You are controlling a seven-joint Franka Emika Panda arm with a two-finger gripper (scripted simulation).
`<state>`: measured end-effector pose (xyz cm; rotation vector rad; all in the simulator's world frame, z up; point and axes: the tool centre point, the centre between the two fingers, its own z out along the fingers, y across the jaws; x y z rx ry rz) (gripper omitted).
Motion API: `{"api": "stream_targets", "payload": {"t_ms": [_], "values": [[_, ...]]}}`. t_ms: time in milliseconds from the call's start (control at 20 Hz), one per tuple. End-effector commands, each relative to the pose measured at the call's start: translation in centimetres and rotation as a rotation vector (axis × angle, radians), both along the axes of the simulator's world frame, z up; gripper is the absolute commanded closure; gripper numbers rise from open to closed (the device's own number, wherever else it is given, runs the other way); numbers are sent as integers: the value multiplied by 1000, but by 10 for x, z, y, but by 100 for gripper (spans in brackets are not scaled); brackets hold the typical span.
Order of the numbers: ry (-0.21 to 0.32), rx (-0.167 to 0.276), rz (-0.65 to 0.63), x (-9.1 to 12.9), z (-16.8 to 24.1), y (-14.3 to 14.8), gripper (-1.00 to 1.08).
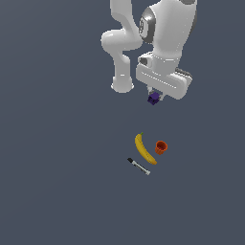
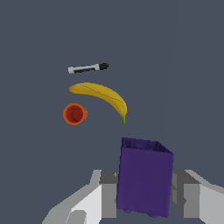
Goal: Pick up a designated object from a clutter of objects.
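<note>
The designated object, a small dark purple block [image 1: 153, 98], hangs under the arm's hand, well above the floor. In the wrist view the purple block [image 2: 145, 177] fills the space between the grey fingers [image 2: 107, 194], which press on its two sides. My gripper [image 1: 154, 97] is shut on it. The rest of the clutter lies on the floor below: a yellow banana [image 1: 144, 149], a small orange cup [image 1: 161, 147] and a black-and-white marker pen [image 1: 139, 166]. The same three show in the wrist view: banana [image 2: 103, 96], cup [image 2: 75, 114], marker [image 2: 88, 68].
The white arm's base and links [image 1: 122, 57] stand at the top of the exterior view. The dark grey floor [image 1: 57, 143] stretches all around the small group of objects.
</note>
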<state>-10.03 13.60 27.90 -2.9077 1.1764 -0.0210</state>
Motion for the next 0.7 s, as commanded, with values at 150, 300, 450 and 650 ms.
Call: {"api": "stream_targets", "payload": {"t_ms": [150, 300, 450, 650], "values": [[6, 0, -1, 0, 46, 12, 108], [9, 0, -2, 1, 66, 17, 108], [11, 1, -2, 3, 82, 22, 108], [13, 1, -2, 4, 97, 26, 108]]}}
